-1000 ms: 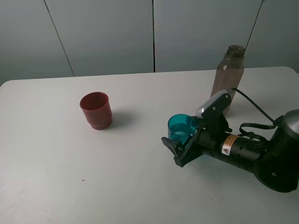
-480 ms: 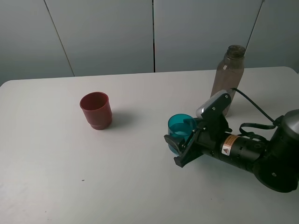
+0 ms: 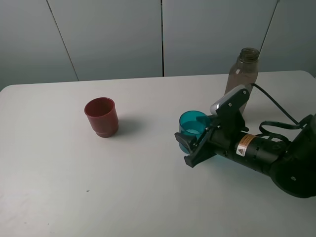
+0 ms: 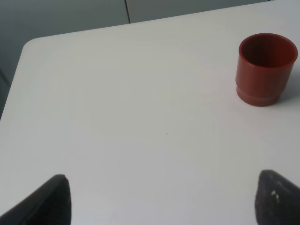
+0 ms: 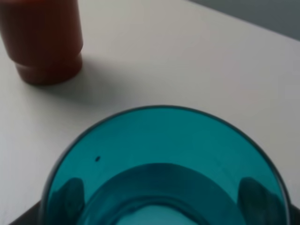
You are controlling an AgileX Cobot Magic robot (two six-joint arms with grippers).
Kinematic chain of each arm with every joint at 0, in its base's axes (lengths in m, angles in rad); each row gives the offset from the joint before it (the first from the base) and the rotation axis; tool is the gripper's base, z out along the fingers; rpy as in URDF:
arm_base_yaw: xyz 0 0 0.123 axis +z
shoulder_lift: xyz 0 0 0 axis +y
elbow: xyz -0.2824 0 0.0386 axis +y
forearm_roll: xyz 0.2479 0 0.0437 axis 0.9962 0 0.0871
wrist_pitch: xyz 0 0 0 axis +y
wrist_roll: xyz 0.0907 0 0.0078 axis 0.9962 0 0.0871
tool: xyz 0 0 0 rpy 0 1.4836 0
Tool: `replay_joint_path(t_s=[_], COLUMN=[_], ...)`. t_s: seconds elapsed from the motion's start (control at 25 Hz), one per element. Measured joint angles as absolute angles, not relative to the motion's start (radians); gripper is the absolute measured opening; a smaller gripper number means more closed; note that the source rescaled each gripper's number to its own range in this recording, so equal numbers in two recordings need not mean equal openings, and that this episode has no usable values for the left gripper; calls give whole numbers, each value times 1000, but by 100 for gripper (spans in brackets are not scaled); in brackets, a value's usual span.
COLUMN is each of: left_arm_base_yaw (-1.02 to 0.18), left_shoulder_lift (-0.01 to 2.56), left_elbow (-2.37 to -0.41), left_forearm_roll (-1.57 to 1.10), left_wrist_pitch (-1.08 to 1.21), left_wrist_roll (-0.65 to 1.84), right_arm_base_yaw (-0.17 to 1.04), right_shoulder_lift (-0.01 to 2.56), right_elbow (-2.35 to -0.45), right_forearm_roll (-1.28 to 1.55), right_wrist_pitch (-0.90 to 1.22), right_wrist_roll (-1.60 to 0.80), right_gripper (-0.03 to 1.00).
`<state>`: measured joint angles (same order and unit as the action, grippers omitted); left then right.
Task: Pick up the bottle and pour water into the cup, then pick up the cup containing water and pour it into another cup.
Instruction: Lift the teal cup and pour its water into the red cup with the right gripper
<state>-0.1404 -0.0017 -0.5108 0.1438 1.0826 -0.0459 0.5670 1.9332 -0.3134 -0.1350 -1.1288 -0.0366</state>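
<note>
Two cups and one bottle (image 3: 242,79) shared the white table (image 3: 148,197) as the right gripper (image 3: 186,147), spread around the teal cup (image 3: 193,123) a second earlier, pinched it and seemingly eased it up, just in front of the bottle and well apart from the red cup (image 3: 101,116). That suggested the second pour was starting. The left gripper (image 4: 164,211), second of two, hung spread and empty.
</note>
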Motion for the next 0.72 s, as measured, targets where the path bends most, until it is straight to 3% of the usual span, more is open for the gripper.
replay_joint_path(t_s=[0.36, 0.72], left_arm_base_yaw=[-140, -140], left_shoulder_lift=[-2, -2], left_elbow=[-511, -511], left_forearm_roll=[144, 144], left_wrist_pitch=[1083, 1083], left_wrist_roll=[-46, -46], right_arm_base_yaw=[567, 573], right_shoulder_lift=[1710, 1694], right_elbow=[-548, -814], right_forearm_roll=[-157, -359], right_wrist_pitch=[-563, -308], right_wrist_roll=[-35, 68], right_gripper=[13, 13])
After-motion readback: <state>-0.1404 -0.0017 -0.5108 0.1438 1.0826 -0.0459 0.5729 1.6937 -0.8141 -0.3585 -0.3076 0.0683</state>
